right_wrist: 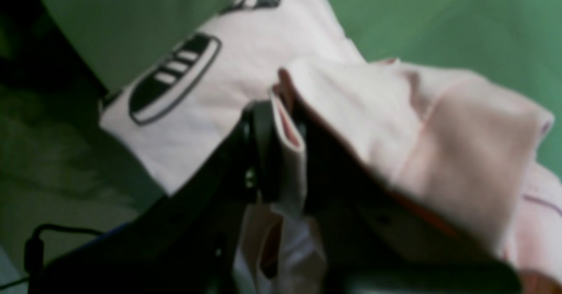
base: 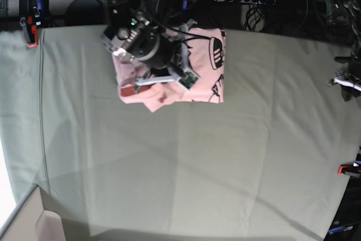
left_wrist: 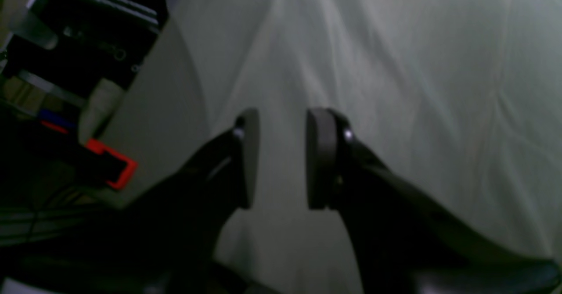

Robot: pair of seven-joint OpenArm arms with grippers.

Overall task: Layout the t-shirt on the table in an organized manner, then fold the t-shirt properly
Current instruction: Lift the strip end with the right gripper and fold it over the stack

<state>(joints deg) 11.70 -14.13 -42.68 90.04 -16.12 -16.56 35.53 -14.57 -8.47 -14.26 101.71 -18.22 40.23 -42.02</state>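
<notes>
**Right gripper pinching pink t-shirt at far edge; left gripper parted over bare cloth**

Closest to the right wrist camera, the right gripper (right_wrist: 281, 153) is clamping a folded edge of the t-shirt (right_wrist: 395, 123); its dark jaws are sitting nearly together with a strip of pink fabric caught between them. Beyond the pinched fold, a flat part of the shirt is showing a black printed design. Fabric is bunching to the right of the jaws and hanging over them.

In the base view, the t-shirt (base: 206, 63) is lying at the far side of the table (base: 186, 167), left of centre, partly folded with a rumpled lump at its near left corner. The right arm is hovering directly over the shirt's left half and hiding it.

From the left wrist camera, the left gripper (left_wrist: 281, 158) is holding nothing; its jaws are standing partly open, with a clear gap between the two pads (left_wrist: 318, 158). Beneath them only creased grey-green table cloth is showing. A red clamp (left_wrist: 115, 167) is sitting at the table edge to the left of that gripper. The same red clamp (base: 347, 169) is showing at the right edge in the base view.
</notes>
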